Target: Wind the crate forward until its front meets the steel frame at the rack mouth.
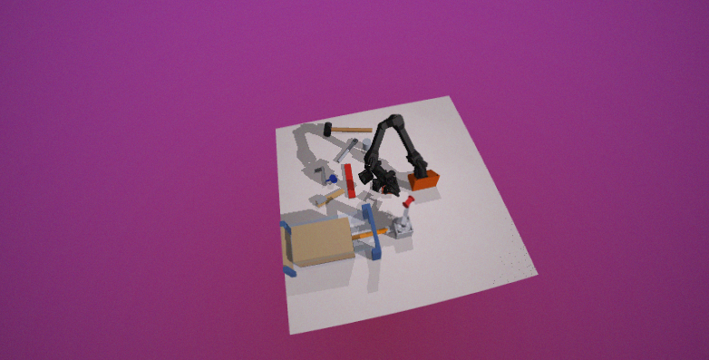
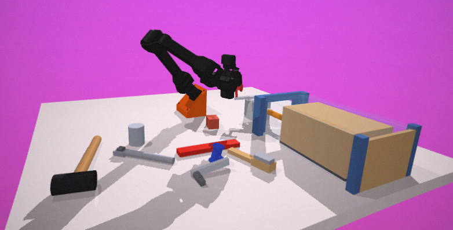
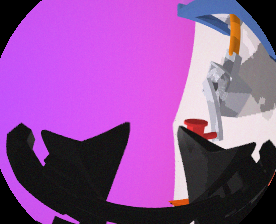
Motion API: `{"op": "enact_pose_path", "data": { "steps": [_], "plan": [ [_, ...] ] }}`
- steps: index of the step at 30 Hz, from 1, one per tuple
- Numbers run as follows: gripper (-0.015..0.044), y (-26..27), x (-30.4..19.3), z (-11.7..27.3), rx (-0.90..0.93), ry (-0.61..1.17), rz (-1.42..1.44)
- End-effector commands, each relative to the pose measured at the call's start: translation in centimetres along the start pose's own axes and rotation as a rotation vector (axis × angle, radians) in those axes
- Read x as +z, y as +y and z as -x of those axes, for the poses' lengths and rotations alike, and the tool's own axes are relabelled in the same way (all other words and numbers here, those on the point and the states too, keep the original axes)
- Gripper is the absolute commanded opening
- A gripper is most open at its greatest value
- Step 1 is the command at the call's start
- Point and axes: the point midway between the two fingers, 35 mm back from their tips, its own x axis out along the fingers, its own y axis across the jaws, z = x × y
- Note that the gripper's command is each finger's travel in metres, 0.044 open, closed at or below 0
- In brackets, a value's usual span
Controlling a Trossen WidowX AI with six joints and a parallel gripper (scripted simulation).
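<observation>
The tan crate [image 1: 322, 241] [image 2: 320, 130] sits flat in the cubby, its front short of the blue steel frame [image 1: 372, 231] [image 2: 259, 116] [image 3: 204, 11]. An orange strap [image 1: 369, 234] [image 2: 274, 114] [image 3: 234, 35] runs from it to the grey winch [image 1: 403, 228] [image 2: 248, 109] [image 3: 237, 92]. A grey crank arm with a red knob [image 1: 408, 201] [image 2: 239, 87] [image 3: 195, 123] is on top of the winch. My gripper [image 1: 395, 189] [image 3: 154, 128] is partly open and empty. In the wrist view the knob shows beyond the right fingertip, outside the gap. The fingertips are hidden in the exterior view.
A second crank with a blue knob [image 1: 332, 179] [image 2: 218, 152] lies beside a red bar [image 1: 349, 177] [image 2: 207, 148] and a wooden-handled tool [image 2: 262, 163]. Also there are a mallet [image 2: 73, 182], a grey bar tool [image 2: 145, 154], a grey cylinder [image 2: 136, 135] and a red cube [image 2: 212, 121].
</observation>
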Motion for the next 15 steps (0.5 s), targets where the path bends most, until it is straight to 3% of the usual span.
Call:
{"op": "enact_pose_path", "data": {
  "steps": [1, 2, 5, 10, 15],
  "plan": [
    [0.024, 0.0, 0.0, 0.0, 0.0, -0.001, 0.004],
    [0.024, 0.0, 0.0, 0.0, 0.0, -0.001, 0.004],
    [0.0319, -0.1, 0.1, -0.6, -0.053, 0.034, 0.019],
    [0.044, -0.2, 0.4, -3.6, -0.356, 0.211, 0.118],
    [0.044, 0.1, 0.6, -6.2, -0.724, 0.38, 0.188]
  ]
}}
